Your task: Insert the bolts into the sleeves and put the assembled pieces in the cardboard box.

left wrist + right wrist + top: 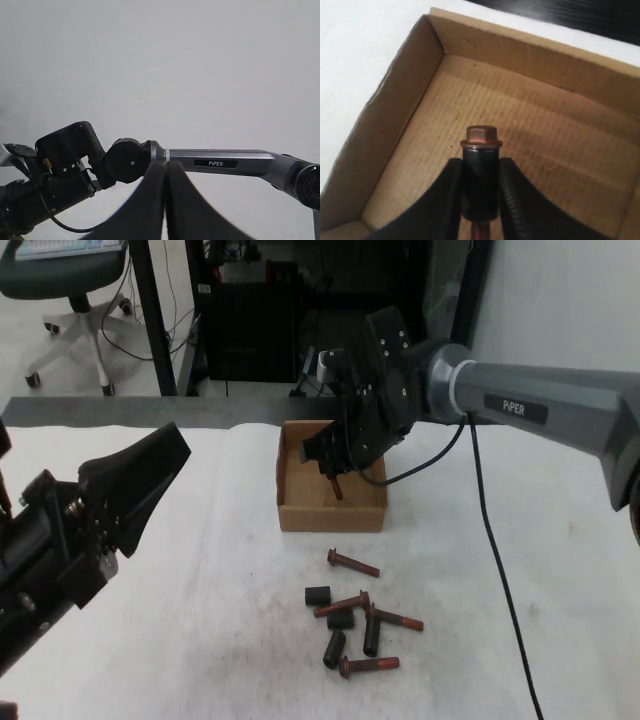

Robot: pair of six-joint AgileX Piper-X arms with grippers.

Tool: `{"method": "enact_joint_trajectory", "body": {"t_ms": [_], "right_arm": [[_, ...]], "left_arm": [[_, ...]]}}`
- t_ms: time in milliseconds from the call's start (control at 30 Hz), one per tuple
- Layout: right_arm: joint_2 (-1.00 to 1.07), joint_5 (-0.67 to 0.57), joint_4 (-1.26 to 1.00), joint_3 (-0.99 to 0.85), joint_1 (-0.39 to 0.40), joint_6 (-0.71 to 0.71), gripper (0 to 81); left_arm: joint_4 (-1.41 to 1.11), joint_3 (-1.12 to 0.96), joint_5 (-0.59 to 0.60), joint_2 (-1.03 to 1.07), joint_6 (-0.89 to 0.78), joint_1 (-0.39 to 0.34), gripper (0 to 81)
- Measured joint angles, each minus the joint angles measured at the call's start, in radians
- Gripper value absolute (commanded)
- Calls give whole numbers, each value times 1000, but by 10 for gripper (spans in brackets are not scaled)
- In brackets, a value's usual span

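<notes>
Right wrist view, right claw pinching sleeved bolt over cardboard box, left claw pressed together

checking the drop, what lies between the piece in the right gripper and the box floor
Nothing. The right wrist view shows the right gripper holding the assembled piece inside the cardboard box, and the floor around it is bare cardboard.

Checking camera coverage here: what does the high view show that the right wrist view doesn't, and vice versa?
High view: loose copper-coloured bolts and short black cylindrical sleeves lying on the white bench cover. Right wrist view: the copper hex head seated on the held black sleeve. Shared: the brown cardboard box, and the right pincer clamping the sleeved bolt above it.
</notes>
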Motion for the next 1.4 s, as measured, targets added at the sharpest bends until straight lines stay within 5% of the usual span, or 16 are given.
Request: {"method": "enact_joint_trajectory", "body": {"t_ms": [267,567,1000,1400], "right_arm": [[0,2,4,-3,-7,0,342],[-24,2,17,-10,-10,-26,342],[-189,-75,583,-7,-8,-676,342],[-143,-78,509,-7,13,-796,342]], "left_arm": [[0,0,5,0,-9,0,3],[0,0,13,0,-9,0,3],[0,0,48,0,-9,0,3],[0,0,49,0,-5,0,3]]}}
